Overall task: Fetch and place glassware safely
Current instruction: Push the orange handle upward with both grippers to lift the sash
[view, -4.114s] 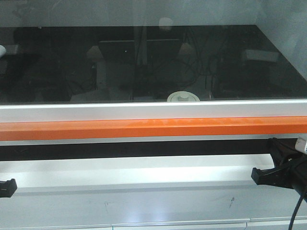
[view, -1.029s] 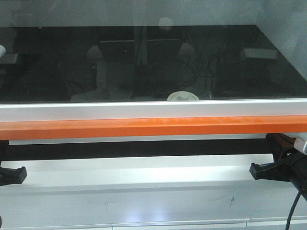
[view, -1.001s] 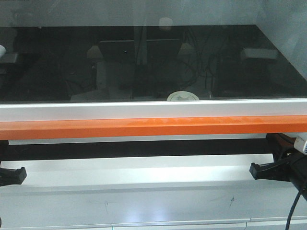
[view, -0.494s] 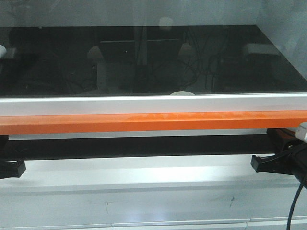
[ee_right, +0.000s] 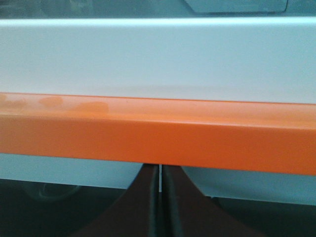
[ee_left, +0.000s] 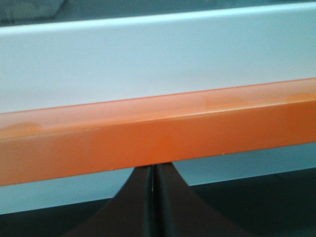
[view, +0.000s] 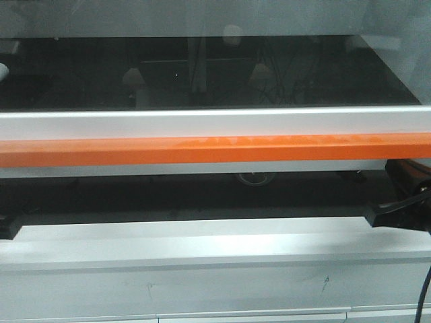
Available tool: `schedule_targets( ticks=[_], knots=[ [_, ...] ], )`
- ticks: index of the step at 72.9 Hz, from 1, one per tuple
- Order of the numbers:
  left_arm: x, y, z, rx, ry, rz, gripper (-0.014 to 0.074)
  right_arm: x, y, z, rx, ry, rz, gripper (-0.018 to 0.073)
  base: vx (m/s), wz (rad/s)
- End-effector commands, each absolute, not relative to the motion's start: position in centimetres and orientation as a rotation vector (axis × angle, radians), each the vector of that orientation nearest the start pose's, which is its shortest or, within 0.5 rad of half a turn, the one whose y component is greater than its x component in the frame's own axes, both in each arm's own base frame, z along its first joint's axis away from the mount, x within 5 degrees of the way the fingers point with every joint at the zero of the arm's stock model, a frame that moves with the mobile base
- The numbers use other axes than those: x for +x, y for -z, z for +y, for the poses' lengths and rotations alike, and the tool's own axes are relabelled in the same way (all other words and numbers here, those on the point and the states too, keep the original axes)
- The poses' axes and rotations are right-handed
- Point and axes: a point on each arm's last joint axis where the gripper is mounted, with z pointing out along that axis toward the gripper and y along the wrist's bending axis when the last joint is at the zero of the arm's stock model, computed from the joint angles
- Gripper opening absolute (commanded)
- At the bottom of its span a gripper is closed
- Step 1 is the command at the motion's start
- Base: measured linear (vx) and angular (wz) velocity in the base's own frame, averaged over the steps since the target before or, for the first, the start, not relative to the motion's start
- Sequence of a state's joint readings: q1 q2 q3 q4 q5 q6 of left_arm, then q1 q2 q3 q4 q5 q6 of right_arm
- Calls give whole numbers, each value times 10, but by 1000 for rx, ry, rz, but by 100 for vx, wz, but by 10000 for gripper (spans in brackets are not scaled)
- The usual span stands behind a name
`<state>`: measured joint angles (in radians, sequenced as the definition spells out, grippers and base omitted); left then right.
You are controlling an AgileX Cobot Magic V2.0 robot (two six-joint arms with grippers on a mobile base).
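1. Spanning the front view, a dark glass pane (view: 202,74) filled the upper half, showing dim reflections.
2. A white sill (view: 202,250) ran the full width at 6 o'clock from the pane, with a dark gap between it and the sash.
3. A white frame (view: 202,123) edged the pane's bottom.
4. An orange bar (view: 202,151) lay directly under the frame, touching it along its whole length.
5. The right gripper (ee_right: 160,170) sat under the bar; its two dark fingers were pressed together with only a hairline slit between them, nothing held, and the tips met the bar's underside. In the front view it was at 3 o'clock.
6. The left gripper (ee_left: 153,172) sat likewise under the bar, fingers closed together on nothing and tips against the bar. In the front view only a dark piece of it showed, at 8 o'clock.
7. The jar (view: 254,178) stood in the dark gap at 6 o'clock from the bar, just past centre towards the right gripper, blurred and partly hidden by the frame, well apart from both grippers.
8. A black cable (view: 424,296) hung at 5 o'clock.
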<state>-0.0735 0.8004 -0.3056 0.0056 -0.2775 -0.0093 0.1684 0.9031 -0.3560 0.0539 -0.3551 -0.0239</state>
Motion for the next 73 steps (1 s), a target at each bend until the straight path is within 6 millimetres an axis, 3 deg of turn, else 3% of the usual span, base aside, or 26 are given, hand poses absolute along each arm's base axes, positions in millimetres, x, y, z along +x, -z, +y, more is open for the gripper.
schedule_targets(
  ticks=[1,17,32,45,60,73],
  knots=[
    [157,-313,-12,47,72,1384,-7,176,-324,28,-92,-128,1329,-1,0,0],
    [158,-343,-12,48,71,1378,-7,173,-342,27,-95,-128,1316,-1,0,0],
    [158,-357,-12,47,71,1374,-7,168,-361,27,-95,-132,1302,-1,0,0],
    [147,-362,-11,47,71,1372,-7,159,-365,25,-98,-134,1318,-1,0,0],
    [119,-366,-9,47,69,1383,-7,139,-361,23,-129,-120,1418,-1,0,0],
    [99,-346,-7,50,66,1402,-7,121,-354,21,-165,-88,1440,-1,0,0]
  ],
)
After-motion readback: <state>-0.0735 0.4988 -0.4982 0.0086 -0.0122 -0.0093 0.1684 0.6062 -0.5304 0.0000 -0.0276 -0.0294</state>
